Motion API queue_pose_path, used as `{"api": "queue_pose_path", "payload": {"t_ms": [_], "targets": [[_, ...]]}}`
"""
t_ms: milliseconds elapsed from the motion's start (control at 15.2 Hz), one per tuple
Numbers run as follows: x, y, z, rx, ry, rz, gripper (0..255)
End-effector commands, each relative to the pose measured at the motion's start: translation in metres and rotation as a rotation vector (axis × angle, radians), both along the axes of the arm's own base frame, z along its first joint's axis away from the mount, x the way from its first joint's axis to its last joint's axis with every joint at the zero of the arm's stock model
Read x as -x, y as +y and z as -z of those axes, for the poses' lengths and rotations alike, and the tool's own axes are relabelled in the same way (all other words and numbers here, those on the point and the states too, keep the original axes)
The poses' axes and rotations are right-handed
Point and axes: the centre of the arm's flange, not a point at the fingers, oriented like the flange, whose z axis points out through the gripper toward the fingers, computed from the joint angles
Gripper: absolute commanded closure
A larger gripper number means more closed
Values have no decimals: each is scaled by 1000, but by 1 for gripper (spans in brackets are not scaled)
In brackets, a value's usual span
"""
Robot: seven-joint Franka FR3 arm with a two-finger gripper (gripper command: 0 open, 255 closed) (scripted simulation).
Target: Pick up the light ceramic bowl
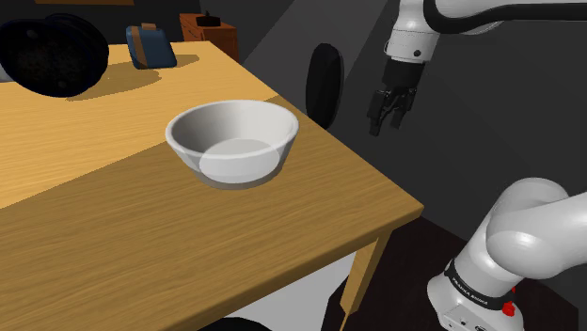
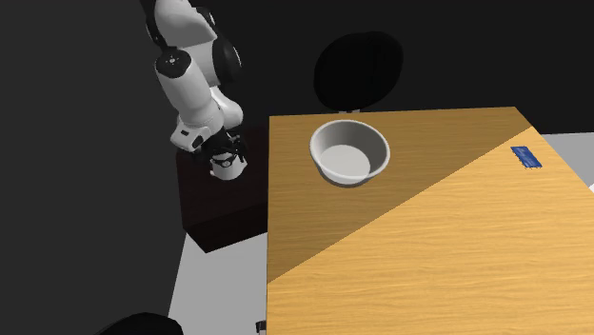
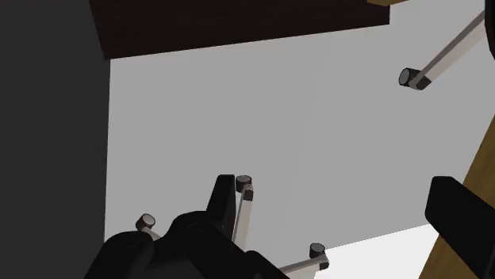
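Observation:
A light grey-white bowl stands upright and empty on the wooden table, close to the edge that faces the arm. The second exterior view has the bowl near the table's far corner. My black gripper hangs in the air off the table, to the shoulder view's right of the bowl and about a bowl's width from it. Its fingers point down, stand apart and hold nothing. From the second exterior view the gripper is over the dark stand. Two black fingers show in the wrist view.
A black chair back rises beside the table between bowl and gripper. A large black round object and a blue item sit at the table's far end. Under the hand is grey floor with a chair base on casters.

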Motion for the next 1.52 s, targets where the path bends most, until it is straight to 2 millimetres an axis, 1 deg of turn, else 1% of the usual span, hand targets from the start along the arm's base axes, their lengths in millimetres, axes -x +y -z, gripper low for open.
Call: {"api": "queue_pose_path", "payload": {"t_ms": [0,660,1386,1452], "targets": [[0,0,0,0,0,0,0],[-59,93,-31,-117,-32,-85,0],[-114,197,-79,-246,-67,-177,0],[-117,203,-82,-254,-70,-183,0]]}}
